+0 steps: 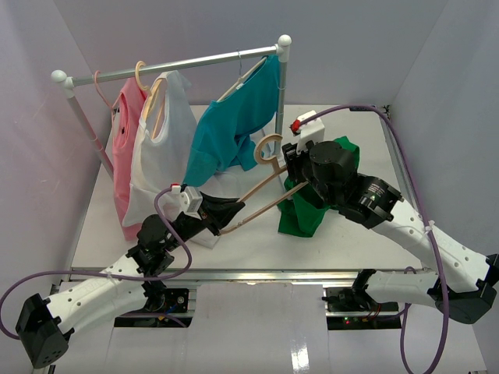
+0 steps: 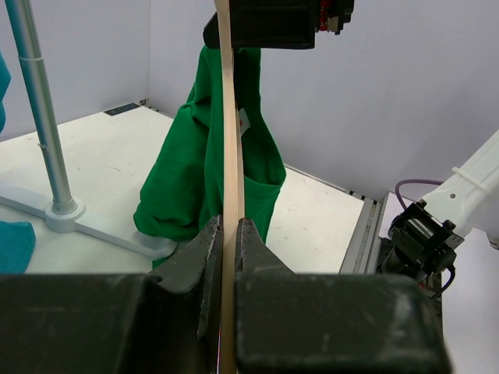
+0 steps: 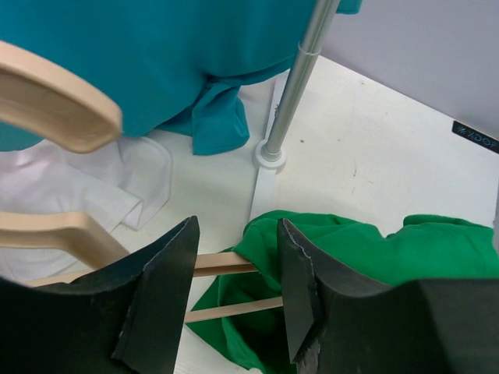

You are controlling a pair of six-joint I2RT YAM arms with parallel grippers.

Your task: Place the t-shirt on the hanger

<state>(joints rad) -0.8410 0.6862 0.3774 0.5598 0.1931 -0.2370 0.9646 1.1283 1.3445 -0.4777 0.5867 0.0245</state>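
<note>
So the left end effector is clamping tight on one tip of the hanger. In the left wrist view its fingers are pinching the wooden strip with no gap at all. It's holding the hanger up off the bench, with the long axis running from that grip diagonally up and away toward the right arm, and the hook sticking up near the far end. The t-shirt is hanging at that far end, dangling from the right end effector with its bottom bunching on the bench beside the foot of the clothes rack. In the right wrist view the right end effector's fingers are standing clearly apart, and the green cloth is sitting mostly against and behind one of them, so I'm guessing it's hooked over that finger rather than properly pinched, but I can't really tell. The hanger's two thin bars look like they're going into the folds of the shirt there, though I can't tell if they're actually inside an opening. The way I'm reading it, the right arm is the one doing the work next: it's right on the shirt, and the shirt needs to be sliding down along the hanger's axis toward the left grip. The teal shirt on the rack is hanging close by and could get in the way.
</note>
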